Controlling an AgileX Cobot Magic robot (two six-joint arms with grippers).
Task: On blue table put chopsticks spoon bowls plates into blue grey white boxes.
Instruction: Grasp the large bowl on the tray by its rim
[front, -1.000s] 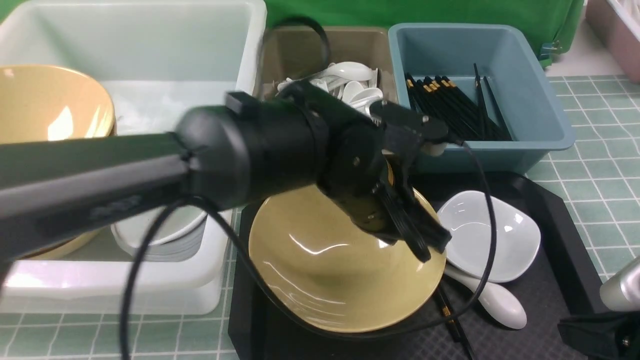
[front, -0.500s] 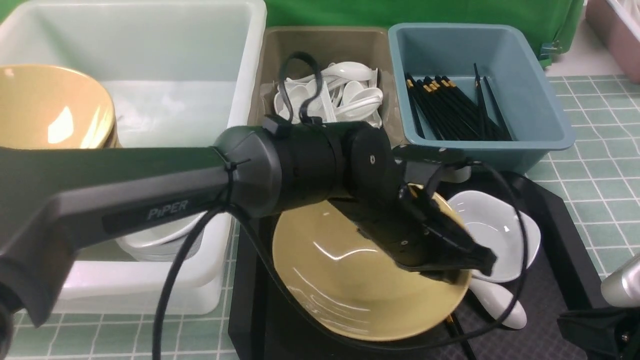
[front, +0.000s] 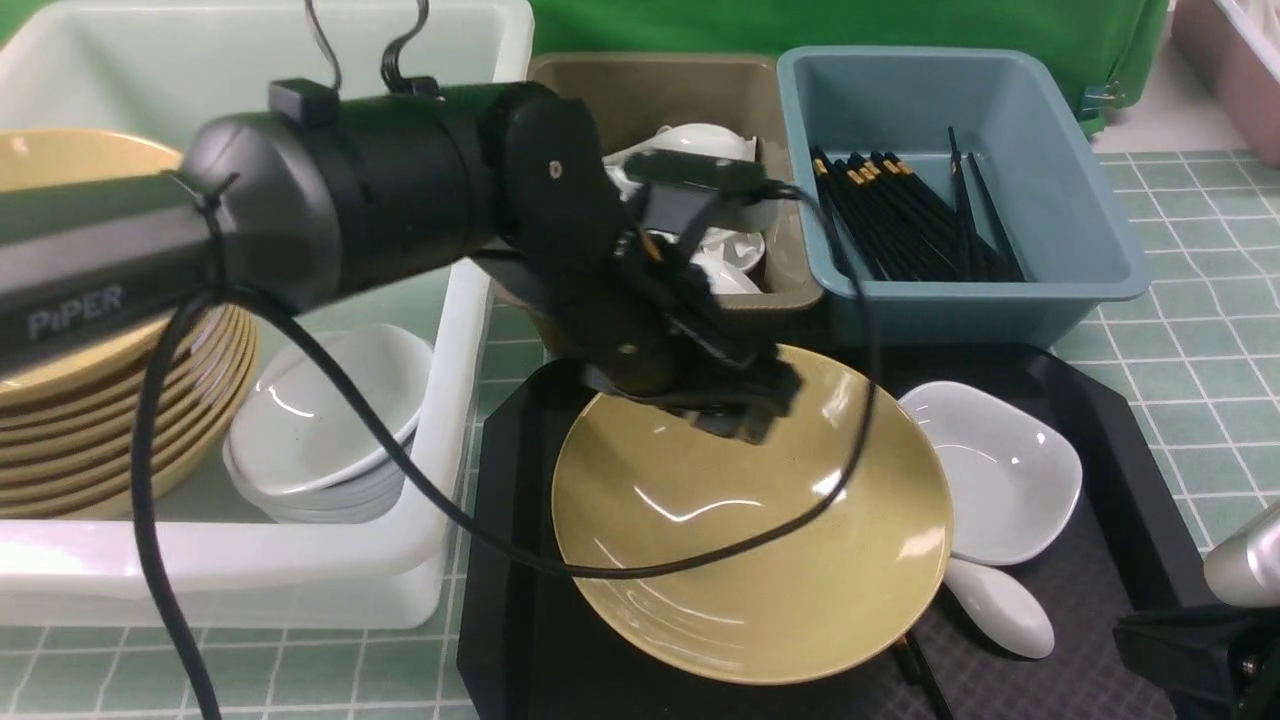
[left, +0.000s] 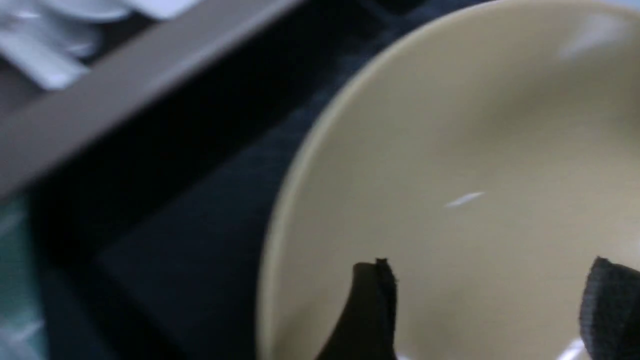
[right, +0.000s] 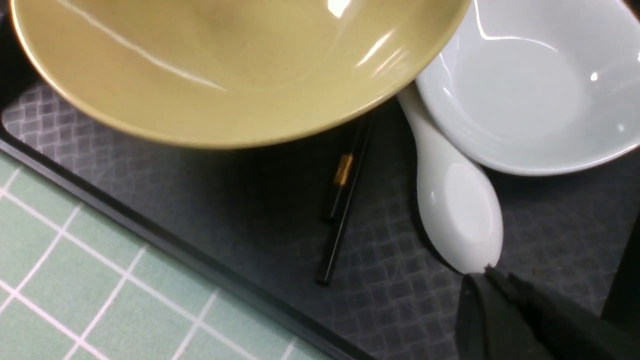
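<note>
A yellow bowl (front: 750, 560) sits on the black tray (front: 1120, 560). My left gripper (front: 745, 405) is open and empty, just above the bowl's far rim. In the left wrist view (left: 487, 265) the bowl's inside (left: 475, 150) shows between the two fingertips. A white plate (front: 990, 480) lies to the right of the bowl, partly under its rim. A white spoon (front: 1000, 605) lies in front of the plate. Black chopsticks (right: 342, 200) poke out from under the bowl (right: 225, 60). My right gripper (right: 482, 277) is shut, in the air well above and to the right of the spoon's scoop (right: 455, 200).
The white tub (front: 250, 560) at left holds stacked yellow bowls (front: 100, 420) and white plates (front: 330, 430). The grey box (front: 690, 80) holds spoons, and the blue box (front: 1090, 200) holds chopsticks (front: 900, 215). The tiled table (front: 1200, 350) surrounds the tray.
My left arm has risen and swung left. Its gripper moved from the bowl's right side back to the far rim. The bowl slid slightly right early on. The right arm stayed still.
</note>
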